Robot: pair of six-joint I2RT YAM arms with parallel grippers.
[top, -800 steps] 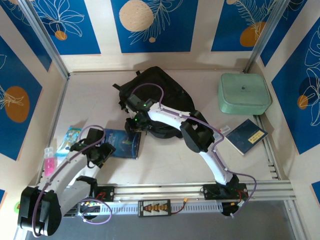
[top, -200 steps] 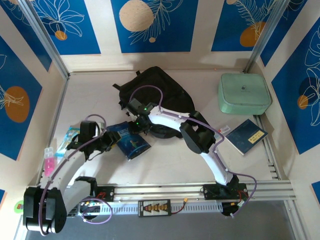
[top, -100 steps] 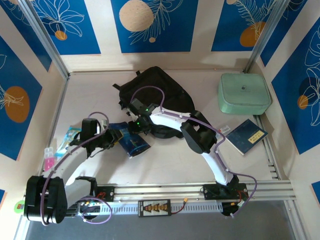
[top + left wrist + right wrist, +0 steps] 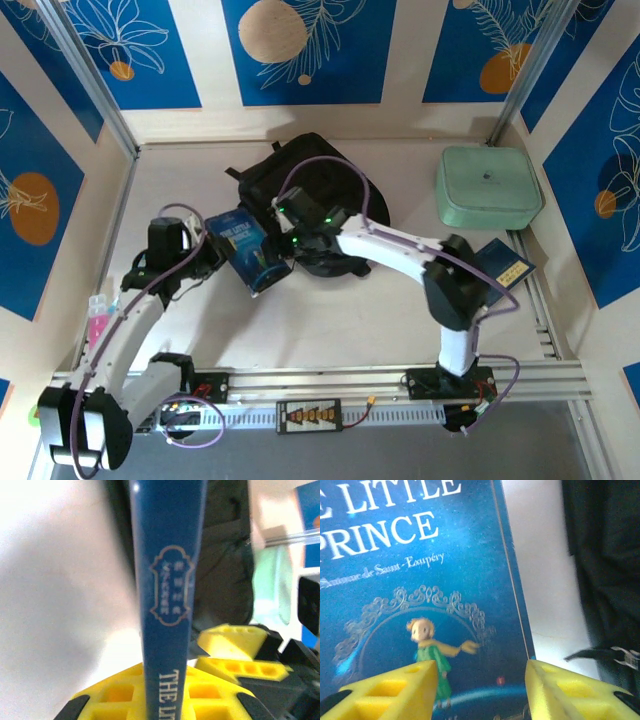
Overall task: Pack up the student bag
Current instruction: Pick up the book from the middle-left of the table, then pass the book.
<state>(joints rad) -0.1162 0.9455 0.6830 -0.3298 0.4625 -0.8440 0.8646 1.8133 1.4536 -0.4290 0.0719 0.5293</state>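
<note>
Student bag [image 4: 318, 178], black soft fabric w/ rounded outline, lies at far centre of the desk [image 4: 330, 320]. Bare pale desk stays open along the near edge and at far left. Left claw [image 4: 212, 260] is clamped on a thin glossy blue book [image 4: 243, 245], tilted just left of the bag. Right claw [image 4: 480, 665] stands wide, yellow ribbed fingers [image 4: 395, 687] apart over the cover by the bag's near-left edge. Smooth mint case [image 4: 488, 185], rounded rect., sits far right, well apart.

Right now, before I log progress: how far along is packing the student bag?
Done: nothing visibly packed. In hand: the left hand grips the blue book beside the student bag; right hand open. Left: book, mint case, notebook, pink bottle outside.
</note>
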